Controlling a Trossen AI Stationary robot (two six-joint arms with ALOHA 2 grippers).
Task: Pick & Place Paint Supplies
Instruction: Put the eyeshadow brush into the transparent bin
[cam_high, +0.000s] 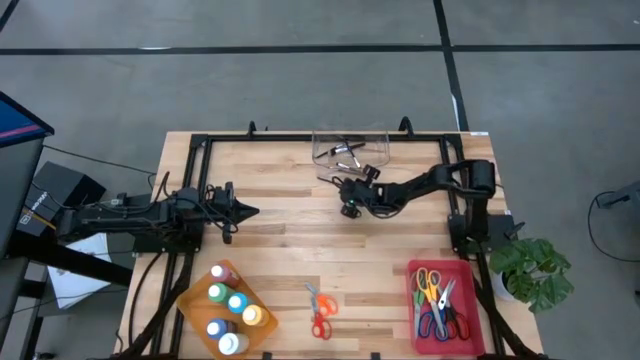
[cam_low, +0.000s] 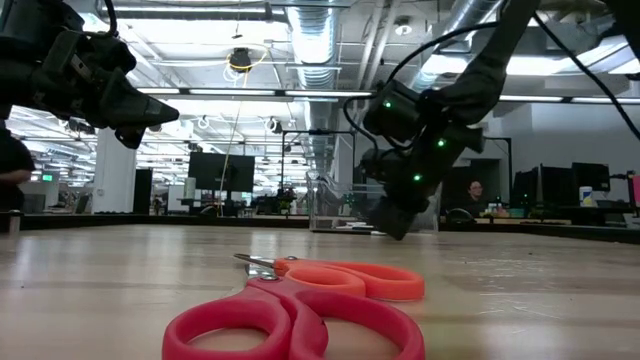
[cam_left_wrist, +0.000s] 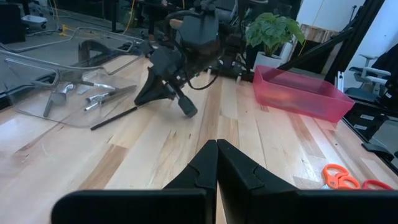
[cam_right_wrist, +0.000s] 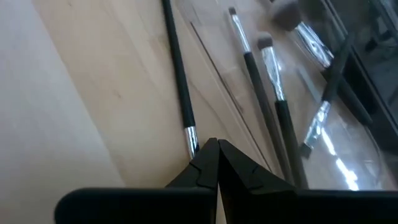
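A thin dark brush (cam_right_wrist: 177, 68) lies flat on the wooden table beside the clear tray (cam_high: 350, 150), which holds several more brushes (cam_right_wrist: 273, 93). My right gripper (cam_right_wrist: 212, 144) is shut and slants down, its tips at that brush's metal ferrule end. From the left wrist view the same brush (cam_left_wrist: 115, 117) runs out from under my right gripper (cam_left_wrist: 188, 111). My left gripper (cam_high: 252, 211) is shut with nothing in it, raised above the table's left side. Red scissors (cam_high: 320, 310) lie flat near the front edge. Paint bottles (cam_high: 230, 310) stand in an orange tray. My right gripper's shut fingertips (cam_right_wrist: 202, 155) come down slanting from above at the brush's ferrule end (cam_right_wrist: 191, 137), in line with the brush. The fingers hide the bristle tip, so I cannot tell whether they touch it. The brush lies flat on the table.
A red bin (cam_high: 440, 300) with several scissors stands at the front right. The orange tray (cam_high: 190, 300) sits at the front left. A black frame (cam_high: 200, 140) runs along the table's sides and back. Bare wood lies between the arms.
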